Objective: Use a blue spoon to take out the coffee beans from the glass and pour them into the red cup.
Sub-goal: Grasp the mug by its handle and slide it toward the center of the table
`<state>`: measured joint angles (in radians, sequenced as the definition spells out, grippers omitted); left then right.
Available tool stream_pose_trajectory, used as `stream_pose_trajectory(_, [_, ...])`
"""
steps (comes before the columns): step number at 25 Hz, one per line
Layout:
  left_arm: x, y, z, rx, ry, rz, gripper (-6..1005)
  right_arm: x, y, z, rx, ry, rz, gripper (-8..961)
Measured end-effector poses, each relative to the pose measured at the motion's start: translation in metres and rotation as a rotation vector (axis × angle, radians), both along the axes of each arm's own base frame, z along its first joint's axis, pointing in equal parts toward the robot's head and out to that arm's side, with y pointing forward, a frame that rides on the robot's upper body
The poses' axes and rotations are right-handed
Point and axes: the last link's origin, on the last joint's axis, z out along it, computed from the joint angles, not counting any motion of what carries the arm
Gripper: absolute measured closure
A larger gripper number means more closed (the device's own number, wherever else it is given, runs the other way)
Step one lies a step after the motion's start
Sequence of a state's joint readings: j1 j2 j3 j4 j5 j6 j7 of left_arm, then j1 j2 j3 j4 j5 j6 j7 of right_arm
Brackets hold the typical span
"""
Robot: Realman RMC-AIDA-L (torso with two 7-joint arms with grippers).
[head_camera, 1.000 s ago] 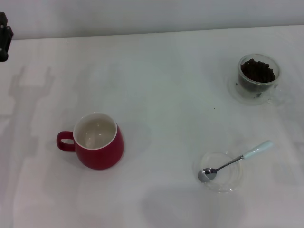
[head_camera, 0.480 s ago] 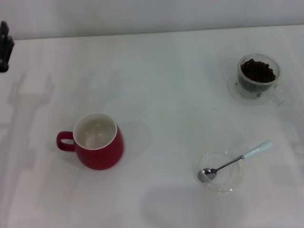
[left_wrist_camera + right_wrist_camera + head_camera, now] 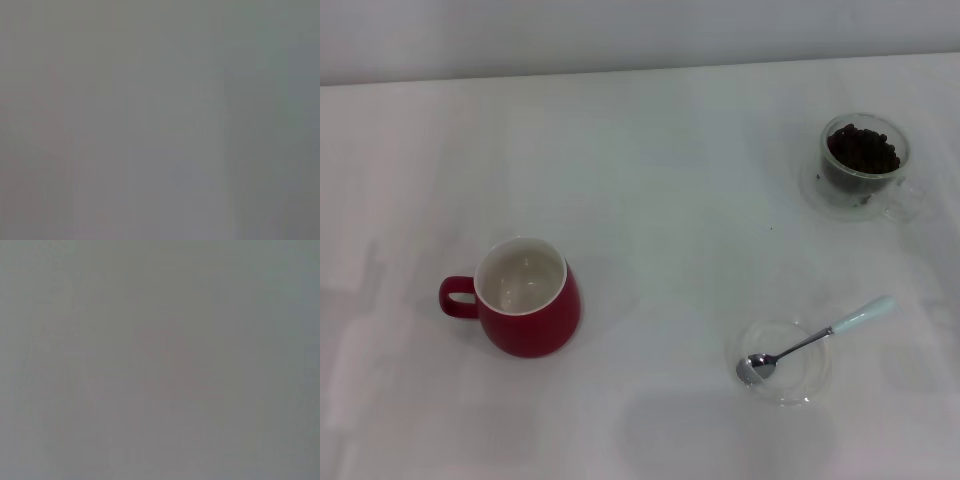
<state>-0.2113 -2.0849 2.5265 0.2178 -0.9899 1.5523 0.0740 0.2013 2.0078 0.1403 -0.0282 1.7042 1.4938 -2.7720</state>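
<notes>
Looking down from my head camera, I see neither of my grippers; the fingers of my left one are spread, but whether those of my right one are spread or closed I cannot tell. The red cup stands on my left side of the white table, upright, its handle pointing further left, its white inside bare of beans. The glass sits far back on my right, upright, with the coffee beans heaped inside it; it appears to stand on a clear saucer. Nearer me on the right lies the blue spoon, its metal bowl resting in a shallow glass dish and its pale handle sticking out over the rim, toward the right and slightly away from me.

My left wrist camera shows only flat grey; nothing of the task is visible there.

My right wrist camera is the same featureless grey.

Judging from this, picking up the spoon comes first, and my right arm is the closer one. I would pinch the handle where it overhangs the dish, across its narrow width, and lift straight up so the dish does not slide.
</notes>
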Motion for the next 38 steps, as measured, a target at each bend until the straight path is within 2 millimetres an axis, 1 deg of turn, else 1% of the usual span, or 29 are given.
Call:
stream_pose_trajectory(4, [-0.009, -0.024, -0.007, -0.090, -0.059, 0.000, 272, -0.002, 0.000, -0.004, -0.022, 0.001, 0.011, 184])
stream_pose_trajectory(7, [-0.014, -0.034, -0.012, -0.163, -0.097, -0.004, 271, -0.001, 0.000, -0.005, -0.036, -0.009, 0.006, 184])
stream_pose_trajectory(12, [-0.017, -0.047, -0.022, -0.295, -0.140, -0.019, 272, 0.008, -0.002, -0.002, -0.049, -0.023, -0.037, 184])
stream_pose_trajectory(14, [-0.019, -0.051, -0.024, -0.317, -0.138, -0.016, 272, 0.010, -0.004, -0.001, -0.048, -0.028, -0.047, 184])
stream_pose_trajectory(20, [-0.022, -0.057, -0.031, -0.401, -0.111, -0.018, 272, 0.015, -0.014, 0.000, -0.049, -0.025, -0.071, 184])
stream_pose_trajectory(22, [-0.026, -0.058, -0.032, -0.423, -0.100, -0.006, 272, 0.016, -0.017, -0.001, -0.043, -0.017, -0.076, 184])
stream_pose_trajectory(27, [-0.028, -0.057, -0.036, -0.465, -0.093, 0.007, 271, 0.013, -0.018, -0.007, -0.059, -0.026, -0.065, 184])
stream_pose_trajectory(31, [-0.033, -0.057, -0.041, -0.484, -0.038, 0.039, 271, 0.010, -0.018, -0.012, -0.070, -0.034, -0.056, 184])
stream_pose_trajectory(38, [-0.034, -0.044, -0.047, -0.502, 0.014, 0.060, 272, 0.006, -0.014, -0.017, -0.075, -0.022, -0.048, 184])
